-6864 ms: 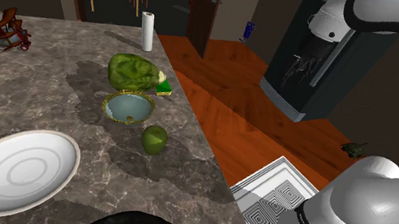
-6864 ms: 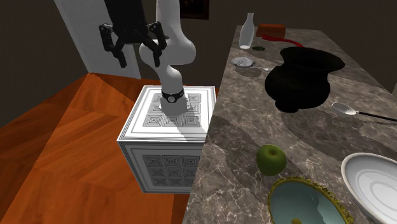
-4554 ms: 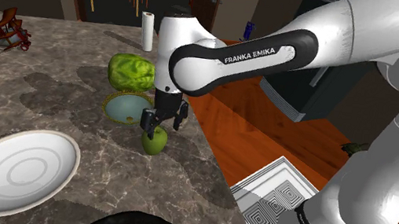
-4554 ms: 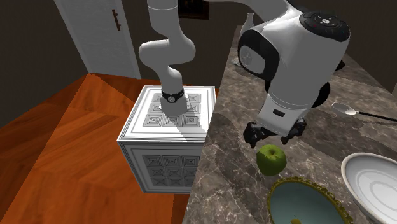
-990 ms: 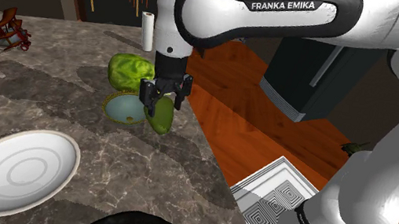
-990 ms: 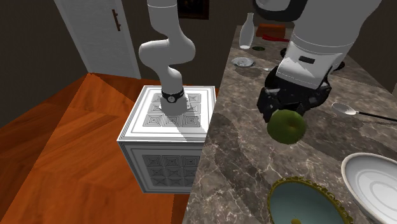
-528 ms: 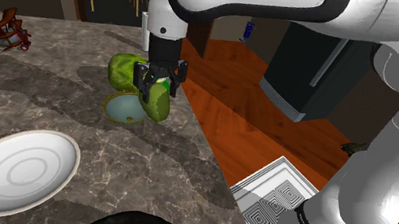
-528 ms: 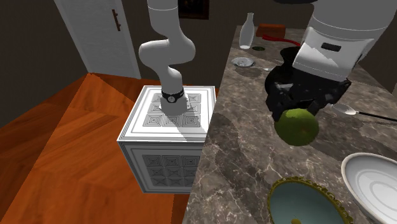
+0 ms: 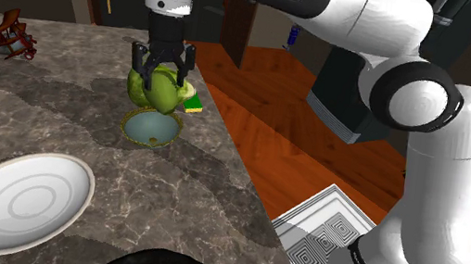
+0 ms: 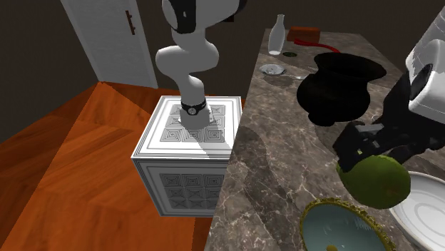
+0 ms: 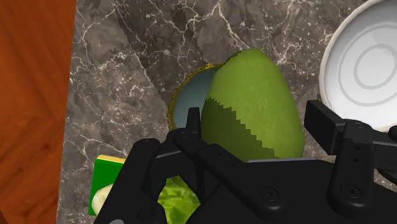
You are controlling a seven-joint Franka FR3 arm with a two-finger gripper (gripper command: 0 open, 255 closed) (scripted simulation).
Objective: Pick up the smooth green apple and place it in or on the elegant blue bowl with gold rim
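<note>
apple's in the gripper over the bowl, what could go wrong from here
The apple hangs clear above the bowl; released here it could bounce out, and the counter edge is close.
In the wrist view the apple covers one side of the bowl, not its middle, so it might strike the rim.
Lowering, the gripper may brush the leafy green vegetable beside the bowl.

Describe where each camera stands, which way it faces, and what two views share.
Shoulder view: beside the white patterned stand, looking down the dark veined counter; white arm, black end effector show.
Second exterior view: beyond the gold-rimmed blue bowl, facing the stand; arm base shows.
Wrist view: wrist-mounted, looking down past black fingers and the clasped green apple at the bowl.
All share apple and bowl.
</note>
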